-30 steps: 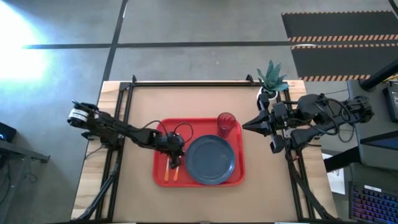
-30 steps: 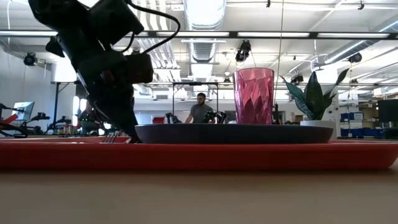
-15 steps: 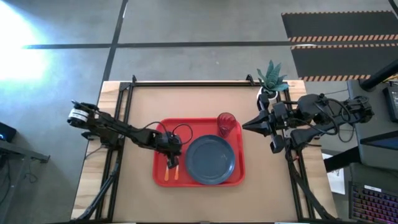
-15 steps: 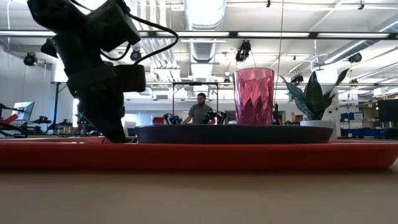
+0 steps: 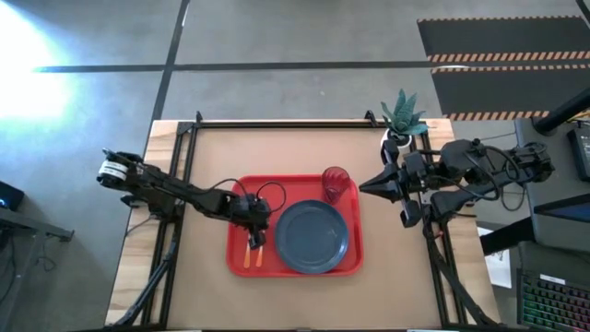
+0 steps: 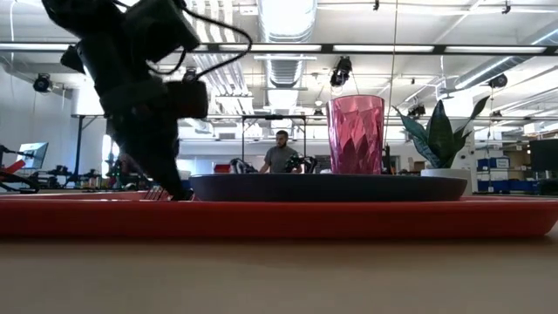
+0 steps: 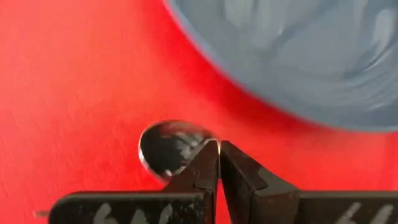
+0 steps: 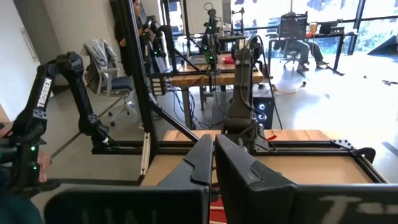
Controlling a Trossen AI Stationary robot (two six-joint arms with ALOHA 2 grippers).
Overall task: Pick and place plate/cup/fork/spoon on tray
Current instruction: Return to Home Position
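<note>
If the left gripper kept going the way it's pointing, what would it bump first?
Probably the spoon: the shut left gripper points down at the red tray, its tips right over the spoon's shiny bowl. How much gap is left is hard to tell.

glossy red plastic tray (image 5: 293, 267), glossy blue-grey plate (image 5: 312, 236) with smooth glaze, translucent faceted red plastic cup (image 6: 355, 134), mirror-polished metal spoon (image 7: 166, 147) bowl, matt brown table (image 5: 295, 152) top, bare wood edges
</note>
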